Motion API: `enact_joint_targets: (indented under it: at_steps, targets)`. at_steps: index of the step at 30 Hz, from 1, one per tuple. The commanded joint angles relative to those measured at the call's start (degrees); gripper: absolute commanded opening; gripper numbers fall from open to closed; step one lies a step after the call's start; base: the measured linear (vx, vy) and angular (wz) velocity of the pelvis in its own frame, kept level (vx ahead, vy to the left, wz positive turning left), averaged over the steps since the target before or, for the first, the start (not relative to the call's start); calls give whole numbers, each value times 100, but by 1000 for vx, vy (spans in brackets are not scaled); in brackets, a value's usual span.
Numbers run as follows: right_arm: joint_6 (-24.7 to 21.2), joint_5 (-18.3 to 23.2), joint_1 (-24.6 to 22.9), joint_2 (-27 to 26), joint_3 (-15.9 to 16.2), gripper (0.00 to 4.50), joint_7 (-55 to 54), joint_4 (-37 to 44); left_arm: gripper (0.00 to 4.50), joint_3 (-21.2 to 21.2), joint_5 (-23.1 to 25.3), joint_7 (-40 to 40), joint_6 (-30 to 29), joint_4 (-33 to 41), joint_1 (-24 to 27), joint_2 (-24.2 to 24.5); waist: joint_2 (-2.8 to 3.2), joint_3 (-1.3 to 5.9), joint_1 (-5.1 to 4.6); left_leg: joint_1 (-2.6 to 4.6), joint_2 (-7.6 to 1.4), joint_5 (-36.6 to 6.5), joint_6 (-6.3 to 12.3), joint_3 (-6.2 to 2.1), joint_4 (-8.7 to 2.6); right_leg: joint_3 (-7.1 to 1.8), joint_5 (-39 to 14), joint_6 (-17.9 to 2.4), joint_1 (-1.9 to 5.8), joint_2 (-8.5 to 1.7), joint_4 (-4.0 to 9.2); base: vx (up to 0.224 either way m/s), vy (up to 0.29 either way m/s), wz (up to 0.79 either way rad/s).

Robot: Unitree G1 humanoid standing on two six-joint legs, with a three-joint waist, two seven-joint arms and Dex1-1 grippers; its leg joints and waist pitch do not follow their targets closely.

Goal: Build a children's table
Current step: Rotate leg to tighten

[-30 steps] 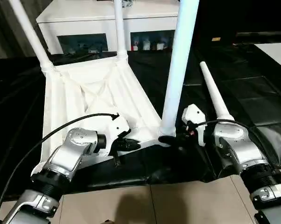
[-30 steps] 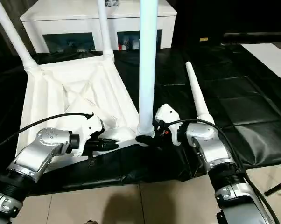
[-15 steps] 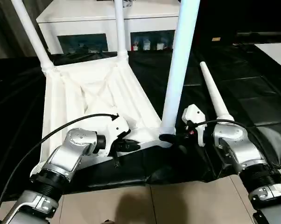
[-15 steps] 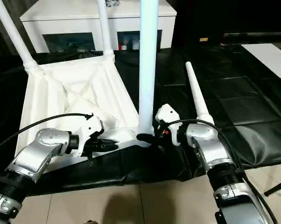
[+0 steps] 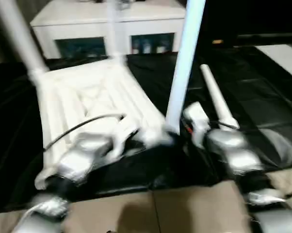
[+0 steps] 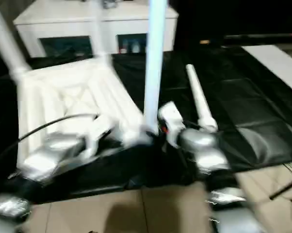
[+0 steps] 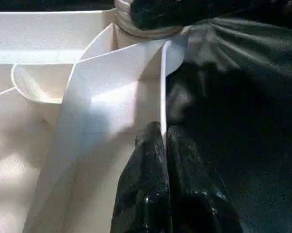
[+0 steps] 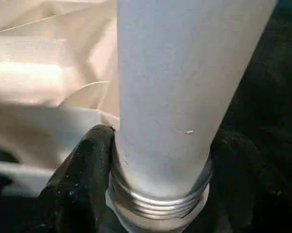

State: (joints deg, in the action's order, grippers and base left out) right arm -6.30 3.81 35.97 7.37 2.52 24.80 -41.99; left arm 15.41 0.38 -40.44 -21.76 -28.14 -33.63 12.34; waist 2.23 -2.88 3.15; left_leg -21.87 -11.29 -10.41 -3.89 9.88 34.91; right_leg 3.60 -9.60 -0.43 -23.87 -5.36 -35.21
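The children's table (image 5: 88,97) lies upside down on a black sheet (image 5: 262,107) spread over a work table, its ribbed underside facing up and its near edge toward the robot. Two legs stand in the far corner sockets, and a third leg (image 5: 185,63) rises from the near corner socket on the robot's right. The right hand (image 8: 158,194) is clamped on this leg at its base: its black fingers (image 8: 75,184) press on either side of the tube just above the threaded collar where it meets the socket. The left hand (image 7: 165,145) is clamped on the table's thin near edge wall, its two fingers together with the white rim pinched between them, close to the same corner socket. A fourth leg (image 5: 215,99) lies loose on the black sheet just beside the right arm, pointing away from the robot. Behind the table stands a white cabinet (image 5: 107,22) with dark glass doors. Pale floor tiles (image 5: 185,208) show at the near edge of the sheet.
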Motion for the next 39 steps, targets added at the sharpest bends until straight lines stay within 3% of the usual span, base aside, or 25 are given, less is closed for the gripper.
enact_joint_targets:
  at_steps: [1,2,5,7,8,10,12,13,14,15,16,17,22,26,30,38,39]
  targets:
    - [-222,80,-2,-153,-137,264,-461,-268,0,-288,86,587,-60,-183,-150,-68,-38,399,3,105,-92,-1429,35,-10,-455,-193,-1562,-1164,275,-241,451,0,0,0]
    - [-262,28,76,-382,-213,264,-1045,-435,0,-313,167,990,-72,-422,-302,-229,-36,404,2,81,-91,-1340,33,-12,-459,-190,-1382,-1167,291,-231,450,0,0,0]
    - [-245,-140,214,-769,-266,264,-1858,-704,0,-346,358,1587,83,-874,-553,-458,-18,413,2,99,-83,-1306,-9,-14,-459,-184,-1260,-1174,277,-223,451,0,0,0]
    - [-134,-291,279,-939,-131,264,-1941,-815,0,-346,421,1737,162,-1064,-660,-522,-26,410,21,113,-85,-1440,-12,-11,-465,-183,-1260,-1168,271,-224,455,0,0,0]
    - [-51,-173,279,-993,-171,264,-1757,-802,0,-344,417,1738,169,-1084,-672,-521,-24,412,29,103,-90,-1460,12,-14,-471,-184,-1207,-1155,289,-234,448,0,0,0]
    - [195,-104,264,-1001,-134,320,-1463,-697,0,-307,397,1640,250,-1076,-665,-472,-31,414,29,88,-93,-1455,61,-18,-473,-182,-1129,-1142,305,-237,443,0,0,0]
    - [318,-111,237,-934,-89,336,-1338,-576,0,-284,344,1483,265,-994,-622,-424,-38,412,30,67,-88,-1394,109,-18,-471,-182,-1078,-1147,321,-244,439,0,0,0]
    - [347,-127,246,-869,-101,345,-1312,-531,0,-234,320,1297,367,-918,-575,-364,-40,409,28,65,-86,-1414,130,-19,-475,-178,-1115,-1142,325,-243,441,0,0,0]
    - [385,-150,271,-804,-115,355,-1255,-517,0,-208,298,1124,403,-846,-528,-307,-51,407,-28,-15,-80,-1403,142,-53,-498,-156,-1213,-1083,385,-250,420,0,0,0]
    - [385,-150,271,-804,-115,355,-1255,-517,0,-208,298,1124,403,-846,-528,-307,-45,412,-45,-32,-81,-1356,136,-60,-501,-148,-1226,-1062,393,-252,418,0,0,0]
    - [392,-132,282,-705,-129,368,-1068,-469,0,-184,245,869,415,-711,-448,-223,-49,409,-65,8,-83,-1353,138,-45,-485,-153,-1271,-1079,352,-250,446,0,0,0]
    - [387,-124,283,-676,-140,377,-1022,-454,0,-172,228,782,444,-673,-423,-197,-56,419,-61,25,-86,-1337,155,-44,-473,-160,-1230,-1123,357,-261,445,0,0,0]
    - [362,-58,49,-5,66,382,355,43,0,-69,-165,-429,654,-27,11,258,-52,442,-19,39,-112,-866,478,-4,-418,-167,-408,-1494,358,-238,352,0,0,0]
    - [412,68,-325,750,421,382,1840,721,0,68,-508,-1397,712,580,370,684,-55,423,28,60,-138,-959,545,12,-424,-174,-496,-1502,349,-235,348,0,0,0]
    - [312,238,-543,1203,552,382,2763,1109,0,20,-400,-1352,707,528,341,762,-56,382,83,117,-159,-1404,380,24,-454,-196,-1064,-1423,295,-219,409,0,0,0]
    - [258,232,-693,1403,576,382,2911,1411,0,-140,-3,-330,928,-179,-155,408,-104,398,79,69,-118,-1284,326,14,-434,-205,-1263,-1225,318,-243,434,0,0,0]
    - [253,191,-694,1387,528,382,2749,1418,0,-155,110,-2,949,-397,-305,306,-88,401,60,9,-101,-1145,347,-1,-434,-190,-1211,-1199,351,-240,432,0,0,0]
